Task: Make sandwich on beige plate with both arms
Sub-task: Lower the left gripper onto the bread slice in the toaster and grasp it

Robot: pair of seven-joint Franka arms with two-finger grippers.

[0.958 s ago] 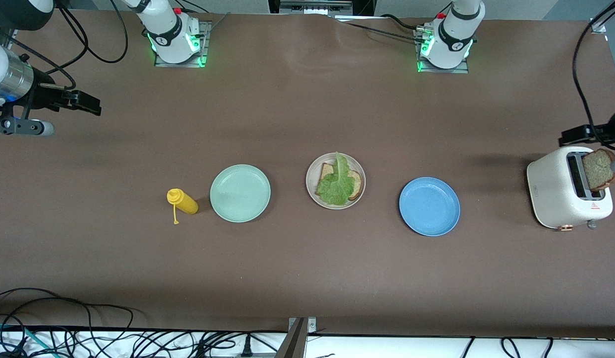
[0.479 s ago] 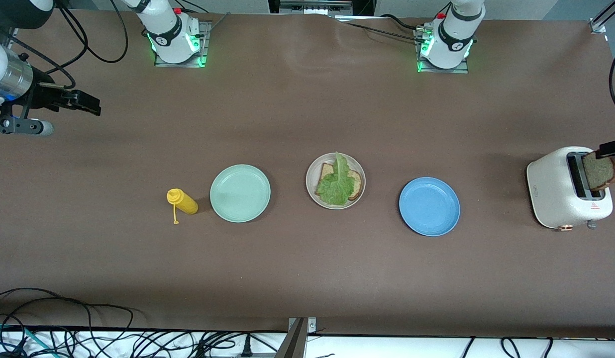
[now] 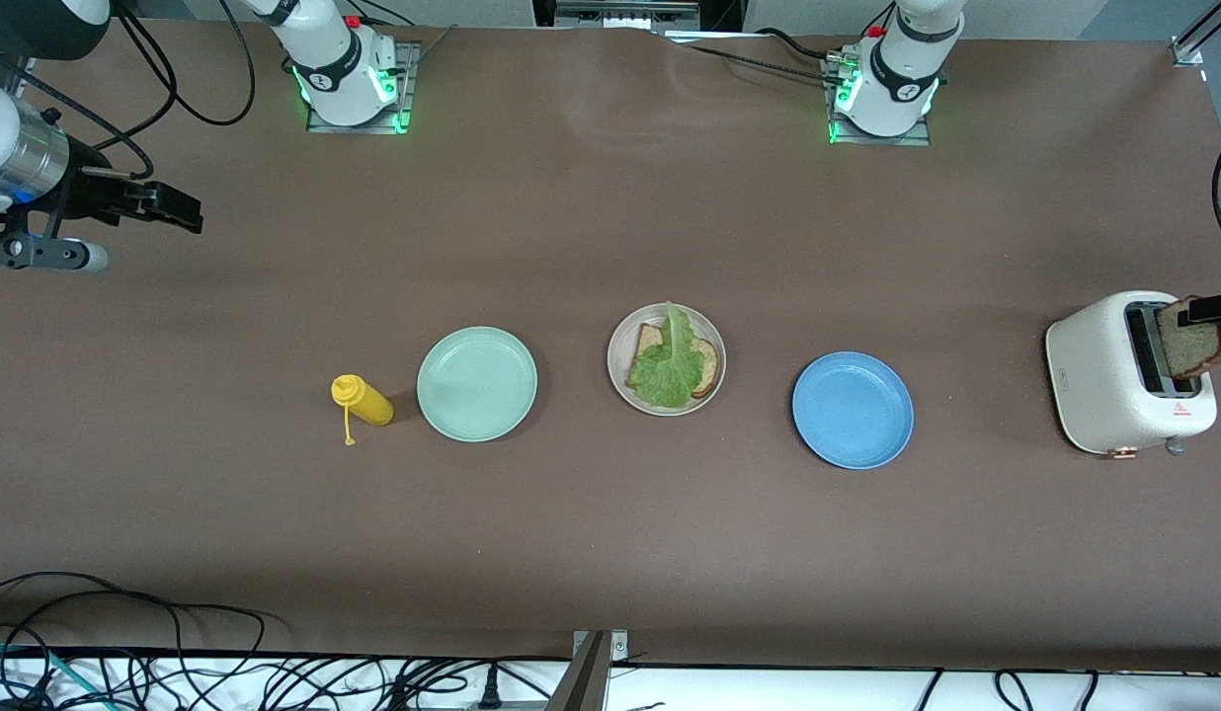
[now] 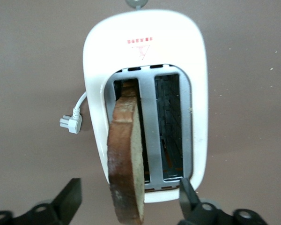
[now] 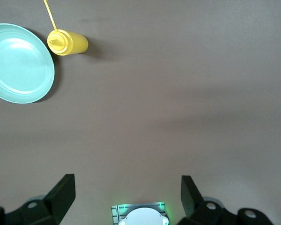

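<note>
The beige plate (image 3: 707,329) sits mid-table with one brown bread slice (image 3: 708,369) on it and a green lettuce leaf (image 3: 669,367) lying over the slice. A second toasted slice (image 3: 1191,346) stands tilted in a slot of the white toaster (image 3: 1104,375) at the left arm's end of the table. My left gripper (image 3: 1215,308) is over the toaster. In the left wrist view it (image 4: 129,187) is open, its fingers on either side of the slice (image 4: 126,154) without touching it. My right gripper (image 3: 176,207) waits open and empty over the right arm's end of the table.
A mint green plate (image 3: 477,383) and a yellow squeeze bottle (image 3: 364,400) lie toward the right arm's end. A blue plate (image 3: 853,410) lies between the beige plate and the toaster. The toaster's cord plug (image 4: 71,123) lies beside it.
My left gripper has shifted over the toaster and come down around the tilted slice. The slice, plates and right arm have not moved.
</note>
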